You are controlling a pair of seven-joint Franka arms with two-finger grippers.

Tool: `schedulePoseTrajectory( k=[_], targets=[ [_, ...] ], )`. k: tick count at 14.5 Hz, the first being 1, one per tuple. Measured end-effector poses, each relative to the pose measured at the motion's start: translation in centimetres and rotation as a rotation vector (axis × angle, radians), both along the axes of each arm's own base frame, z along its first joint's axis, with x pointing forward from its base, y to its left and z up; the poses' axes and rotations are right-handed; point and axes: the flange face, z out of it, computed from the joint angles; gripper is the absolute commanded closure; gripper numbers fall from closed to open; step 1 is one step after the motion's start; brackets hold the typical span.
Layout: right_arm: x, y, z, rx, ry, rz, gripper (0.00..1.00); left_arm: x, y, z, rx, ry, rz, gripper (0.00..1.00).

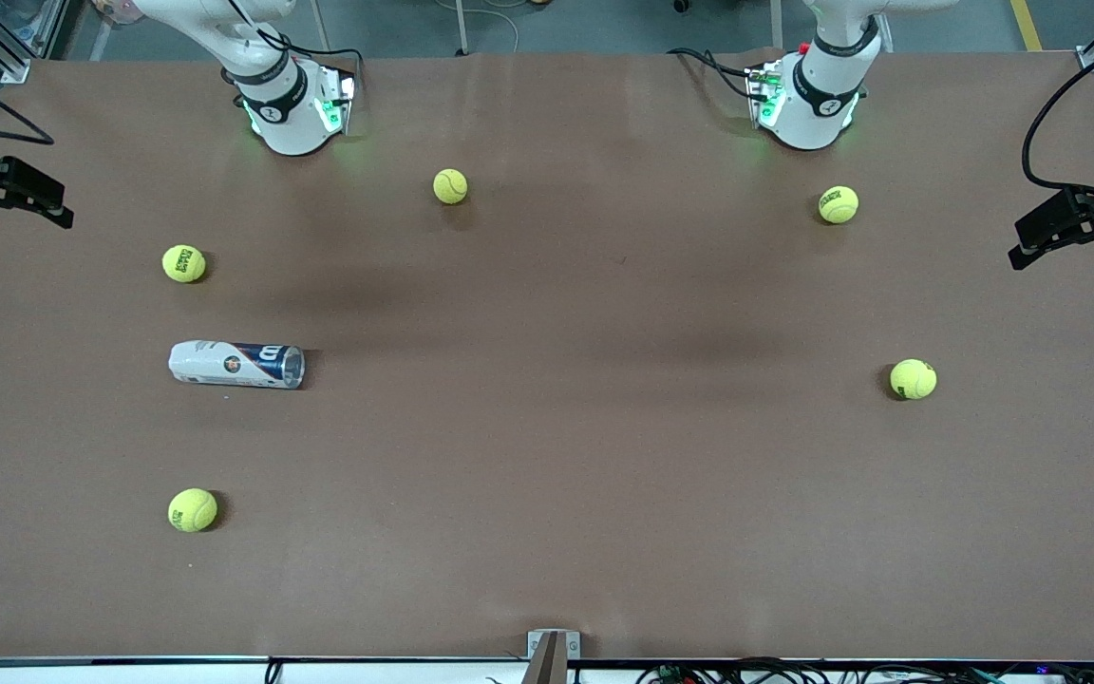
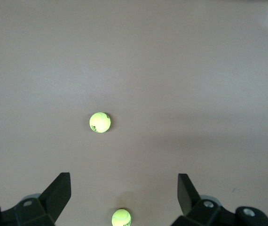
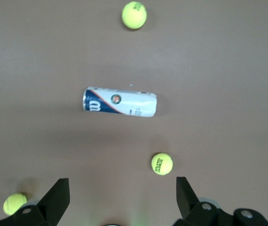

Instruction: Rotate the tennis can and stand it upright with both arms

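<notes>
The tennis can lies on its side on the brown table, toward the right arm's end, its blue end pointing at the table's middle. It also shows in the right wrist view. My right gripper is open and empty, high above the table, well apart from the can. My left gripper is open and empty, high over the left arm's end of the table, with no can in its view. Both grippers show in the front view, as do the arms' bases.
Several yellow-green tennis balls lie scattered: one farther from the front camera than the can, one nearer, others apart. My black grippers hang over both table ends.
</notes>
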Motion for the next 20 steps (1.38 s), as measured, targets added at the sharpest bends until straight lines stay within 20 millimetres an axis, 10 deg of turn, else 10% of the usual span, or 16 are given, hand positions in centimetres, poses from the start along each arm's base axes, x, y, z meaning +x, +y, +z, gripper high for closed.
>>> schedulePoseTrajectory(
  k=[5, 9, 16, 20],
  targets=[
    [5.4, -3.7, -7.1, -0.076, 0.078, -0.029, 0.00, 0.0, 0.9, 0.1, 0.002, -0.002, -0.007, 0.00],
    [7.2, -5.4, -7.6, -0.166, 0.044, -0.059, 0.00, 0.0, 0.9, 0.1, 0.002, -0.002, -0.007, 0.00],
    [6.5, -7.1, -9.5, -0.160, 0.055, -0.876, 0.00, 0.0, 0.9, 0.1, 0.002, -0.002, -0.007, 0.00],
    [6.8, -5.8, -14.0, -0.134, 0.155, -1.219, 0.00, 0.0, 0.9, 0.1, 0.002, -0.002, -0.007, 0.00]
  ],
)
